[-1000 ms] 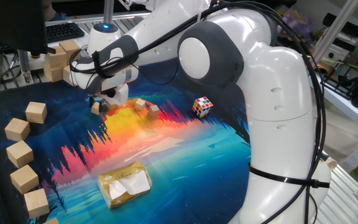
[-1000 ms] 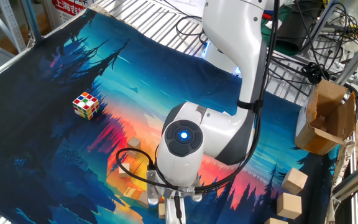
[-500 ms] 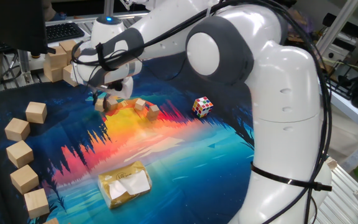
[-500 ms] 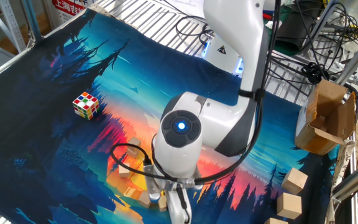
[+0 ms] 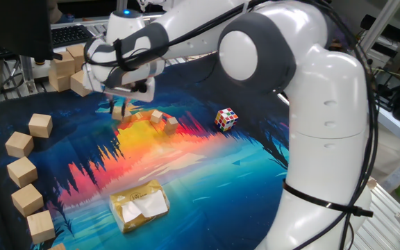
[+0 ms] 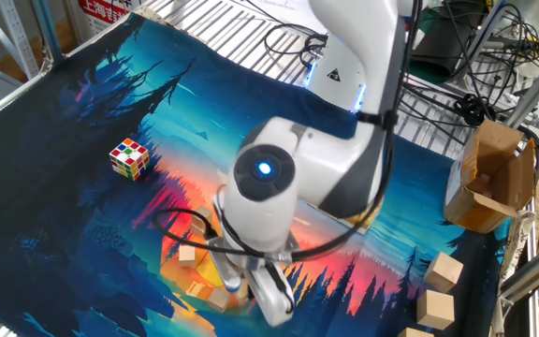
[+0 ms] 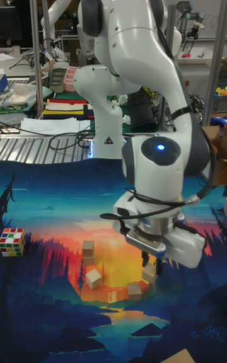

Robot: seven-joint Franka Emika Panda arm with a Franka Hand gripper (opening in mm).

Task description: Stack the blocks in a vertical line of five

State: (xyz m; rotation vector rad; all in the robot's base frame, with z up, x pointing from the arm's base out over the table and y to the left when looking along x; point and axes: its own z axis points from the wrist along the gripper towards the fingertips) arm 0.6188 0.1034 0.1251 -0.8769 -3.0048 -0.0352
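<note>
My gripper is shut on one small tan block, held a little above the orange part of the mat. In the tall fixed view the same block shows just under the fingertips. Two more small blocks lie right of the gripper. The tall fixed view shows three small blocks on the mat. In the other fixed view the arm's wrist covers the gripper, and three blocks show to its left.
A multicoloured puzzle cube sits to the right of the blocks. Several large pale wooden cubes line the mat's left edge, with more at the back. A yellow packet lies near the front. A cardboard box stands on the mat's corner.
The gripper has risen from the mat and shifted slightly right, carrying the small block up with it. The other blocks have not moved.
</note>
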